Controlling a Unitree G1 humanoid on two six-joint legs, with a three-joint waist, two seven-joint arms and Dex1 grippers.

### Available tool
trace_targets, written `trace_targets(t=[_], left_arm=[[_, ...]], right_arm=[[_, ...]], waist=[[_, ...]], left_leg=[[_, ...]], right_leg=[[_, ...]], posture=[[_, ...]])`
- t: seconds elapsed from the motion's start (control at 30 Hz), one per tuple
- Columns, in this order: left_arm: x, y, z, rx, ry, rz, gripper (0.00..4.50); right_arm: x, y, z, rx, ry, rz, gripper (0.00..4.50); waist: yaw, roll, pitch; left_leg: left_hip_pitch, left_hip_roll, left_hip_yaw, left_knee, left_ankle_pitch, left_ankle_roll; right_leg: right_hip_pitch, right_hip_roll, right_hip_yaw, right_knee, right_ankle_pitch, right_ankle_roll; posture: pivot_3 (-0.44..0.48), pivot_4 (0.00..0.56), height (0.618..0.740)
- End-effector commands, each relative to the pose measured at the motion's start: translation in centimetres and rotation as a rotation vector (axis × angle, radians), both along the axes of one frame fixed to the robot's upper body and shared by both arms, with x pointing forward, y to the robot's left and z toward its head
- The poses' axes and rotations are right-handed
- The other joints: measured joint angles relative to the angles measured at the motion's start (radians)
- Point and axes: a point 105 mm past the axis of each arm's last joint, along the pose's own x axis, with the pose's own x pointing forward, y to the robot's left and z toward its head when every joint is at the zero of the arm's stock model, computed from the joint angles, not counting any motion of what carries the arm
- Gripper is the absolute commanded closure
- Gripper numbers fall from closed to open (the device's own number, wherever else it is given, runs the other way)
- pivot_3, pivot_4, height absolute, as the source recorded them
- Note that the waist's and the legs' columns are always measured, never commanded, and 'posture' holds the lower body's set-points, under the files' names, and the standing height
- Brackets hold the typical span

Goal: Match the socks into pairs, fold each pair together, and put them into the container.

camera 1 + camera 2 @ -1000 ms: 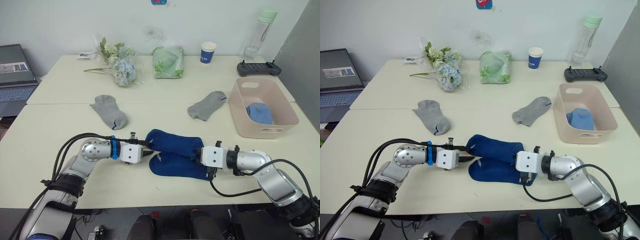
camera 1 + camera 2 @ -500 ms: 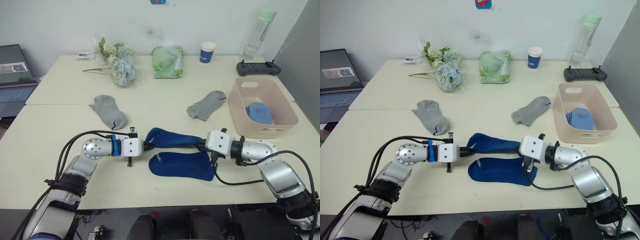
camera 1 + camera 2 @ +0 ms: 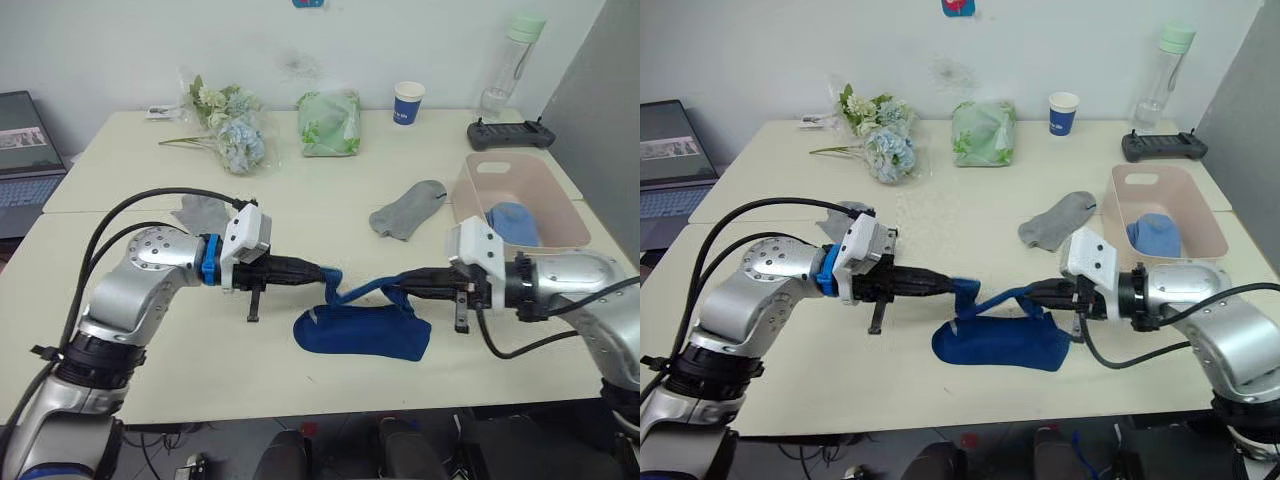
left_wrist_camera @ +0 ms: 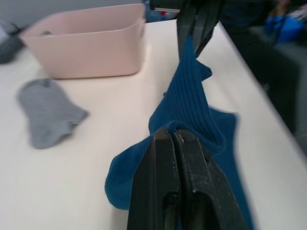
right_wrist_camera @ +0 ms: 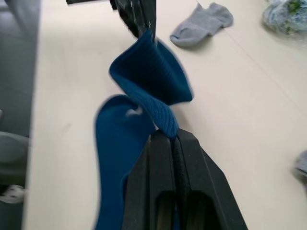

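One navy sock (image 3: 360,291) hangs slack and bent above the table between my two grippers. My left gripper (image 3: 322,274) is shut on one end of it and my right gripper (image 3: 395,293) is shut on the other. Both wrist views show black fingers (image 4: 165,158) clamped on navy sock fabric (image 5: 148,81). The second navy sock (image 3: 362,332) lies flat on the table right below. A grey sock (image 3: 408,208) lies beside the pink container (image 3: 468,195), which holds a light blue sock (image 3: 510,222). Another grey sock (image 3: 195,212) is partly hidden behind my left arm.
Along the table's far side stand a flower bunch (image 3: 225,125), a green wrapped bundle (image 3: 325,125), a paper cup (image 3: 406,102), a clear bottle (image 3: 500,70) and a black controller (image 3: 512,133). A laptop (image 3: 20,150) sits at the far left.
Both grippers have risen off the table and drawn apart, lifting the upper navy sock so that it hangs slack between them. The lower navy sock stayed flat. The camera view shifted a little.
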Motion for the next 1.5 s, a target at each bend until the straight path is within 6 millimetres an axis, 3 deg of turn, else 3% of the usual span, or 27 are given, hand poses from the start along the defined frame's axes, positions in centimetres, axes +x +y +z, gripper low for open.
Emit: trace_targets(t=[0.03,0.2,0.43,0.67,1.0,1.27,1.5], left_arm=[[-1.2,0.1,0.6,-0.006,0.076,-0.030,4.48],[-3.0,0.4,-2.4,0.035,0.234,-0.027,4.48],[-4.9,1.0,-4.8,0.068,0.398,0.019,4.48],[-2.8,1.1,-7.7,0.133,0.334,0.106,4.48],[1.7,0.5,-7.5,0.205,0.147,0.165,4.48],[2.6,-1.0,-7.9,0.257,0.089,0.148,4.48],[3.7,-1.1,-8.3,0.295,0.039,0.160,4.48]], right_arm=[[-2.3,0.1,0.6,0.028,0.090,0.054,4.50],[-5.0,-0.3,-1.0,0.038,0.253,0.054,4.50],[-6.3,-1.6,-2.4,0.028,0.371,0.004,4.50],[-3.7,-2.8,-4.2,0.001,0.347,-0.096,4.50],[1.1,-3.3,-6.1,-0.035,0.209,-0.190,4.50],[1.8,-3.7,-7.3,-0.077,0.203,-0.196,4.50],[2.0,-4.0,-7.6,-0.086,0.216,-0.202,4.50]], waist=[[0.001,0.000,0.000],[0.003,0.000,0.000],[0.004,-0.001,0.000],[0.005,-0.001,0.000],[0.005,-0.001,0.001],[0.005,-0.001,0.001],[0.005,-0.001,0.001]], left_leg=[[0.000,0.000,0.000,0.000,0.000,0.000],[0.000,0.000,0.001,0.000,0.000,0.000],[0.000,0.000,0.001,0.000,0.000,0.000],[0.001,-0.001,0.002,0.000,0.000,0.000],[0.000,0.000,0.002,0.000,0.000,0.000],[0.000,-0.001,0.002,0.000,0.000,0.000],[0.000,-0.001,0.002,0.000,0.000,0.000]], right_leg=[[0.000,0.000,0.000,0.000,0.000,0.000],[0.000,0.000,0.001,-0.001,0.000,0.000],[0.000,0.000,0.002,0.000,0.000,0.000],[0.001,0.000,0.002,-0.001,0.000,0.000],[0.000,0.000,0.001,-0.001,0.000,0.000],[0.000,0.000,0.002,-0.001,0.000,0.000],[0.000,0.000,0.002,0.000,0.000,0.000]], posture=[[0.000,0.150,0.740],[0.000,0.150,0.740],[0.000,0.150,0.740],[0.000,0.150,0.740],[0.000,0.150,0.740],[0.000,0.150,0.740],[0.000,0.150,0.740]])
